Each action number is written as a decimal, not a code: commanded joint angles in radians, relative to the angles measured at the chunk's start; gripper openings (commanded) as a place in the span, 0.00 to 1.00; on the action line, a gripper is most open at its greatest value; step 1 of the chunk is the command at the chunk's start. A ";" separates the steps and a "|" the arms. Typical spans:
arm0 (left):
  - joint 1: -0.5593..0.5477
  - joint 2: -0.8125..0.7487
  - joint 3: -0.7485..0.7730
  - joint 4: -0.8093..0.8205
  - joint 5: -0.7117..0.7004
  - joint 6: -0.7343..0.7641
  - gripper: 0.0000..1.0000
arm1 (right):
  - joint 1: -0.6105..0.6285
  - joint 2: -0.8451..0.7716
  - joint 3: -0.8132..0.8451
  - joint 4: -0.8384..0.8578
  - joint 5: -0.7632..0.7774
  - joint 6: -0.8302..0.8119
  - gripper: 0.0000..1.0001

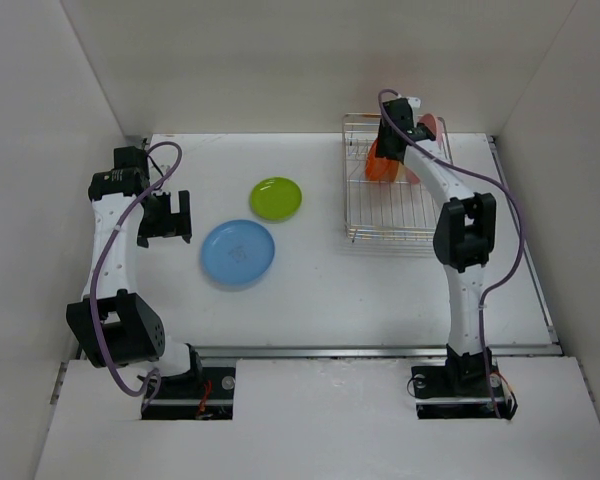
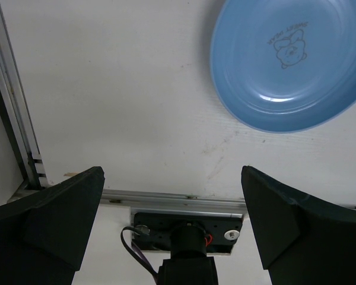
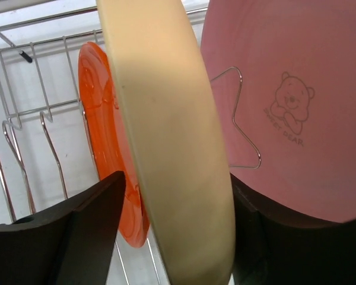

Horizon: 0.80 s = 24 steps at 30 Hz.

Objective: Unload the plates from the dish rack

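The dish rack (image 1: pixel 390 215) stands at the back right. In it, on edge, are an orange-red plate (image 1: pixel 382 167), a tan plate (image 3: pixel 166 119) and a pink plate (image 1: pixel 430 125). In the right wrist view the orange-red plate (image 3: pixel 101 119) is left of the tan one and the pink plate (image 3: pixel 296 89) is right of it. My right gripper (image 1: pixel 395 140) (image 3: pixel 178 178) is open and straddles the tan plate's rim, with a gap at the left finger. A blue plate (image 1: pixel 238 252) (image 2: pixel 291 59) and a lime green plate (image 1: pixel 276 198) lie flat on the table. My left gripper (image 1: pixel 168 218) (image 2: pixel 172 178) is open and empty, left of the blue plate.
The rack's wire bars (image 3: pixel 24 113) stand left of the orange-red plate. White walls enclose the table on three sides. A metal rail (image 2: pixel 184 199) runs along the table's near edge, by the left arm's base.
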<state>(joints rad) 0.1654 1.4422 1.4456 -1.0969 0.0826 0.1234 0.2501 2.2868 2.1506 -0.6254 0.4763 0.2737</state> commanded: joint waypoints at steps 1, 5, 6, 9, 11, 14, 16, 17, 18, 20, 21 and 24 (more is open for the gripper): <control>0.003 -0.023 -0.004 -0.020 0.014 0.012 1.00 | 0.005 -0.029 -0.007 0.018 0.039 0.010 0.70; 0.003 -0.023 -0.004 -0.020 0.014 0.021 1.00 | 0.005 -0.114 -0.070 0.018 0.117 0.001 0.73; 0.003 -0.023 -0.004 -0.020 0.023 0.021 1.00 | 0.005 -0.162 -0.070 0.018 0.131 0.001 0.74; 0.003 -0.023 -0.004 -0.029 0.023 0.021 1.00 | 0.014 -0.272 -0.096 0.030 0.183 -0.010 0.74; 0.003 -0.023 -0.004 -0.029 0.032 0.021 1.00 | 0.037 -0.326 -0.119 0.058 0.218 -0.051 0.74; 0.003 -0.023 -0.004 -0.029 0.032 0.021 1.00 | 0.055 -0.391 -0.130 0.098 0.219 -0.112 0.74; 0.003 -0.023 -0.004 -0.029 0.032 0.021 1.00 | 0.067 -0.391 -0.130 0.110 0.159 -0.122 0.74; 0.003 -0.023 -0.004 -0.029 0.032 0.021 1.00 | 0.067 -0.391 -0.121 0.110 0.133 -0.122 0.74; 0.003 -0.023 -0.004 -0.029 0.032 0.021 1.00 | 0.067 -0.382 -0.121 0.110 0.122 -0.122 0.74; 0.003 -0.032 -0.004 -0.029 0.032 0.021 1.00 | 0.067 -0.348 -0.101 0.110 0.093 -0.122 0.74; 0.003 -0.032 -0.004 -0.029 0.032 0.021 1.00 | 0.067 -0.337 -0.101 0.101 0.070 -0.122 0.72; 0.003 -0.032 -0.004 -0.029 0.032 0.021 1.00 | 0.067 -0.285 -0.081 0.110 -0.011 -0.122 0.68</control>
<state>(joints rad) 0.1654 1.4422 1.4456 -1.1046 0.1024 0.1333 0.3214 1.9217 2.0541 -0.5163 0.5510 0.1711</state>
